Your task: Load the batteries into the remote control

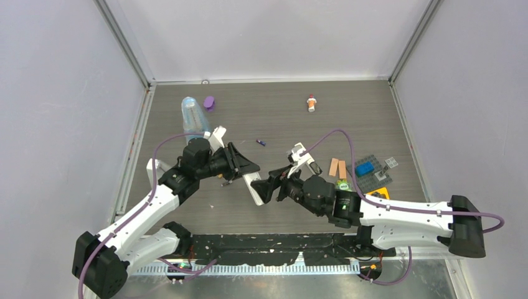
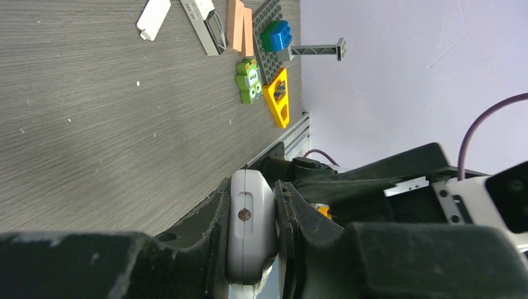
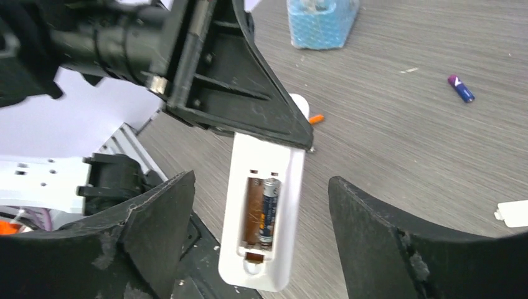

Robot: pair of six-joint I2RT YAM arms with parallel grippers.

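The left gripper [image 2: 252, 237] pinches the remote control [image 3: 294, 187] by its far end—the right gripper [image 1: 268, 188] stands spread wide, flanking it. 1 dark battery [image 3: 269, 208] sits in the uncovered battery bay [image 3: 252, 215] between those fingers; the orange battery [image 3: 316, 118] lies just past the left gripper's tip, the purple battery [image 3: 461, 88] further right.

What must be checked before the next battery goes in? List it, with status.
1. Remote clamped in the left end effector: ok.
2. Battery bay uncovered and facing the right wrist camera: ok.
3. One dark battery seated, slot beside it empty: ok.
4. Right end effector open, holding nothing: ok.
5. Purple battery lying free on the table: ok.
6. Seated battery's polarity: cannot tell.
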